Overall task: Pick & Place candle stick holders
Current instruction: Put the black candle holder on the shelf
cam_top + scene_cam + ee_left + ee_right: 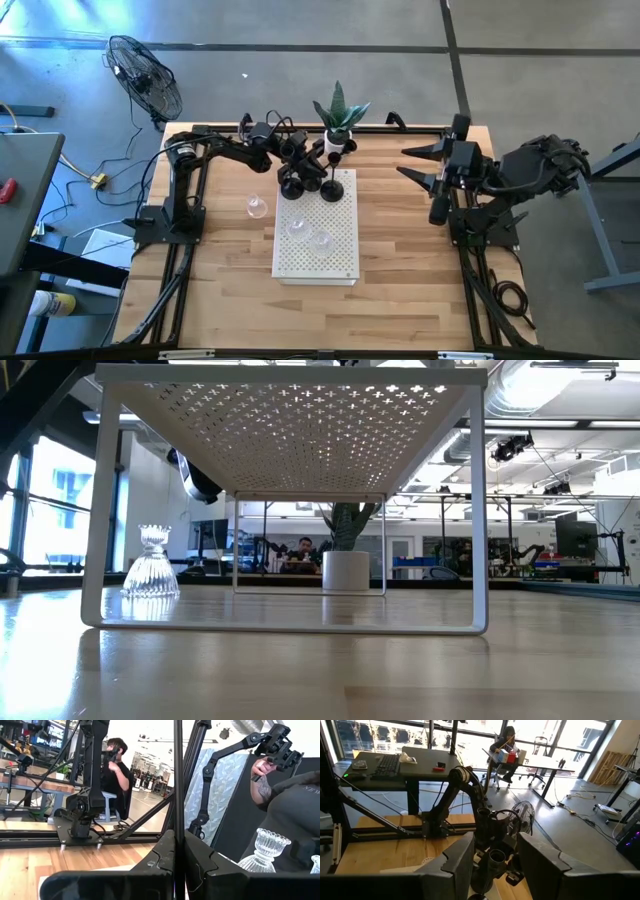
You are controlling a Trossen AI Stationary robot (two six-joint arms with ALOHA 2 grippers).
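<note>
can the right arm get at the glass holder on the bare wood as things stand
Probably not easily. The glass holder sits left of the white rack, while the right gripper waits across the table; the rack lies between them.

Matte blk jointed arms (225, 148) w/ blk cables.

Wooden table (400, 250), white perforated stand (335, 262), clear glass holder (257, 207), seemingly potted plant (338, 118)

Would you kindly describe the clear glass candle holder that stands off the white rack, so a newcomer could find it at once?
Start at the white perforated rack in the middle of the wooden table. Just off its left edge, on the bare wood, stands a small clear glass holder. Unlike the two other glass holders, which sit on the rack, it stands alone on the tabletop.
</note>
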